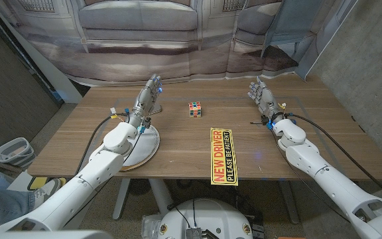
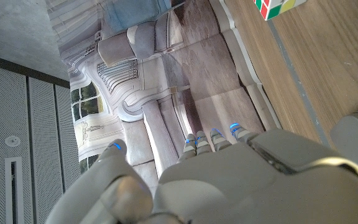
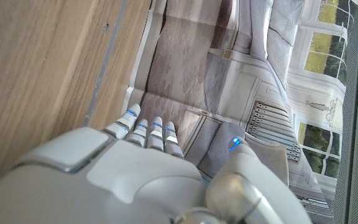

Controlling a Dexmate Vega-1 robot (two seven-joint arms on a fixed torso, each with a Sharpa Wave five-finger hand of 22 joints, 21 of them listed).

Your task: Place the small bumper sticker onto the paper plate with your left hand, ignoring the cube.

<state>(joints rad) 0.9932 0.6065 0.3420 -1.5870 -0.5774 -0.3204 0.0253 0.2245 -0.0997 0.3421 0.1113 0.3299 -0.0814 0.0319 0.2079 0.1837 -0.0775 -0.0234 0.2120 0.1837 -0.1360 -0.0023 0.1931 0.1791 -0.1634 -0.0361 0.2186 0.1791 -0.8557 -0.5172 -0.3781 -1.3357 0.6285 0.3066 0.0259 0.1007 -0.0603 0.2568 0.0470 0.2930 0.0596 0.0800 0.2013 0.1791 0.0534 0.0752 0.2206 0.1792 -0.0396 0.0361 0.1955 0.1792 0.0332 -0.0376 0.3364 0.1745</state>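
Head view: left robot hand (image 1: 147, 99) fingers spread, empty; right robot hand (image 1: 262, 97) likewise.

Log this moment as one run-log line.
left robot hand: open, empty | right robot hand: open, empty | bumper sticker: on table, untouched | paper plate: bare | cube: untouched

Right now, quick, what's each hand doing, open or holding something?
Left hand: open, holding nothing, fingers extended above the table.
Right hand: open, holding nothing, fingers extended.
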